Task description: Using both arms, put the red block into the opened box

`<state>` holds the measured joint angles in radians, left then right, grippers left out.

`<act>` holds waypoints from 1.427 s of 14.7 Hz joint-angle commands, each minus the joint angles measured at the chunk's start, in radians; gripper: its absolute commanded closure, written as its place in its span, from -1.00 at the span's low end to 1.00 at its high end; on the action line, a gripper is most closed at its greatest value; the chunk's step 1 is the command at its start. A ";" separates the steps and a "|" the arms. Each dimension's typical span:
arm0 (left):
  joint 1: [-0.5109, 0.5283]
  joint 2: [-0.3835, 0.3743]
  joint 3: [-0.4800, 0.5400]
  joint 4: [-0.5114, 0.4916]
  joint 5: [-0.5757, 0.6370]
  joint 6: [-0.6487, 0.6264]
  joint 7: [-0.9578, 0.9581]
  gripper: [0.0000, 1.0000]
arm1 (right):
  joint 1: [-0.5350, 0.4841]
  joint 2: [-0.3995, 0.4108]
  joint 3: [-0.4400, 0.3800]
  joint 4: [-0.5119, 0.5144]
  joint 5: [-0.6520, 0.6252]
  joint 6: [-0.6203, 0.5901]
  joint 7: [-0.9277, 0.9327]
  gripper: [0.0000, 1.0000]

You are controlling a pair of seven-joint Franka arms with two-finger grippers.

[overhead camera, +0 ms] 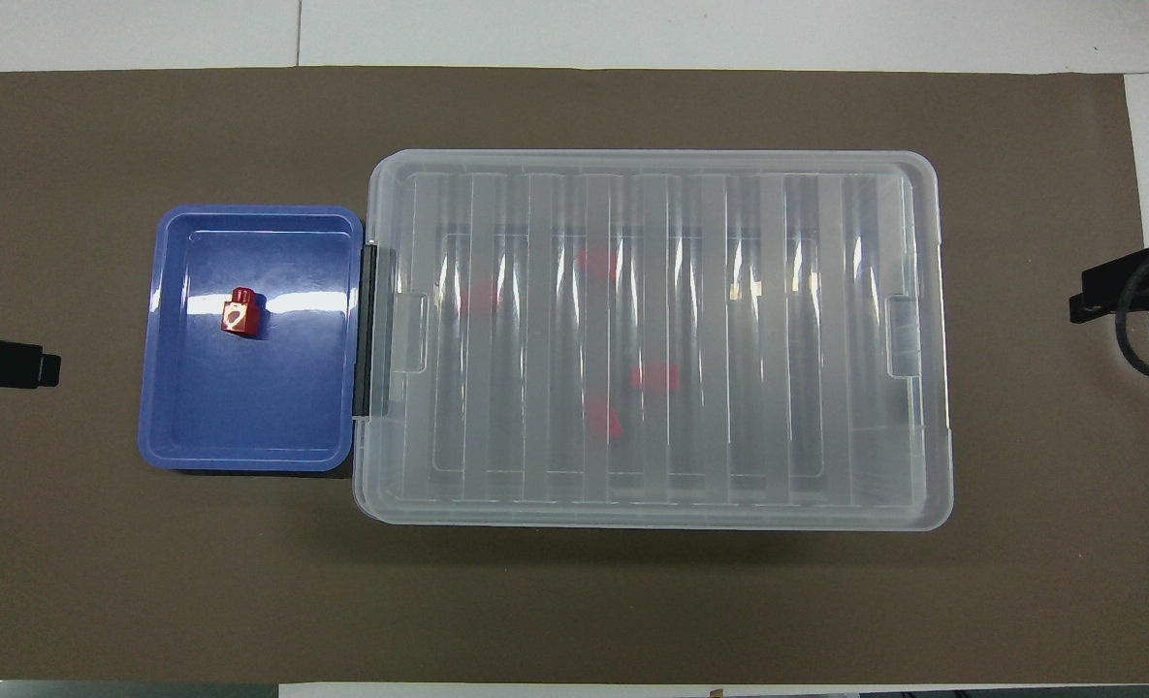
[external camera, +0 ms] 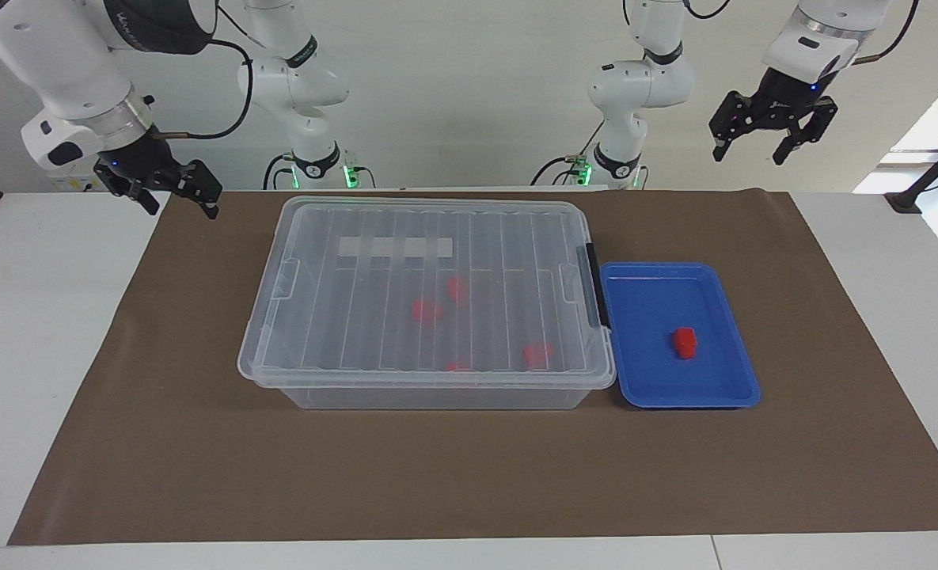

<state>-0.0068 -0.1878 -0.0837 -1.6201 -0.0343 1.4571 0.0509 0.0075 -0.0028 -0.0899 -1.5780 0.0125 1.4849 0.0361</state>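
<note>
The box (external camera: 429, 393) (overhead camera: 652, 161) stands mid-mat, its ribbed clear lid down and a black clip on the end facing the tray. Several red blocks show blurred through the lid. One small red block (external camera: 683, 341) (overhead camera: 241, 313) lies in the blue tray (external camera: 651, 376) (overhead camera: 244, 417); from overhead its top shows a pale patch. My left gripper (external camera: 750, 154) hangs open and empty high over the left arm's end of the table. My right gripper (external camera: 183, 207) hangs open and empty over the mat's edge at the right arm's end.
The blue tray sits against the box's clip end. A brown mat (external camera: 469, 475) covers most of the white table, with bare mat around the box and tray. Both arm bases (external camera: 318, 162) stand at the robots' edge.
</note>
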 commanded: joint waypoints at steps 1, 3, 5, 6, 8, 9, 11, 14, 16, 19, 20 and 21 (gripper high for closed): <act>0.005 -0.028 0.001 -0.026 -0.010 -0.003 0.003 -1.00 | 0.012 -0.036 0.005 -0.078 0.012 0.110 -0.021 -1.00; 0.005 -0.028 0.001 -0.026 -0.010 -0.001 0.003 -1.00 | 0.029 -0.063 0.012 -0.144 0.021 0.155 -0.016 -1.00; 0.004 -0.028 0.001 -0.026 -0.010 -0.001 0.003 -1.00 | 0.031 -0.068 0.012 -0.206 0.024 0.216 -0.015 -1.00; 0.005 -0.028 0.001 -0.026 -0.010 -0.001 0.003 -1.00 | 0.032 -0.060 0.013 -0.220 0.024 0.248 -0.015 -1.00; 0.004 -0.028 0.001 -0.026 -0.012 -0.001 0.003 -1.00 | 0.054 -0.011 0.013 -0.240 0.041 0.313 -0.007 -1.00; 0.005 -0.028 0.001 -0.026 -0.010 -0.001 0.003 -1.00 | 0.058 0.019 0.013 -0.240 0.059 0.337 0.011 -1.00; 0.004 -0.028 0.001 -0.026 -0.010 -0.001 0.003 -1.00 | 0.063 0.052 0.033 -0.244 0.066 0.383 0.053 -1.00; 0.005 -0.028 0.001 -0.026 -0.012 -0.001 0.003 -1.00 | 0.081 0.063 0.045 -0.298 0.066 0.455 0.074 -1.00; 0.005 -0.028 0.001 -0.026 -0.010 -0.001 0.003 -1.00 | 0.089 0.050 0.045 -0.344 0.066 0.486 0.071 -1.00; 0.004 -0.028 0.001 -0.026 -0.010 -0.001 0.003 -1.00 | 0.078 0.047 0.044 -0.346 0.066 0.460 0.044 -1.00; 0.005 -0.028 0.001 -0.026 -0.010 -0.001 0.003 -1.00 | 0.075 0.047 0.042 -0.346 0.064 0.451 0.032 -1.00; 0.005 -0.028 0.001 -0.026 -0.010 -0.001 0.003 -1.00 | 0.066 0.046 0.041 -0.346 0.060 0.440 0.016 -1.00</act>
<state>-0.0068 -0.1878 -0.0837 -1.6201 -0.0343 1.4571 0.0509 0.0958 0.0735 -0.0514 -1.8954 0.0598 1.9385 0.0911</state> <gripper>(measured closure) 0.000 0.000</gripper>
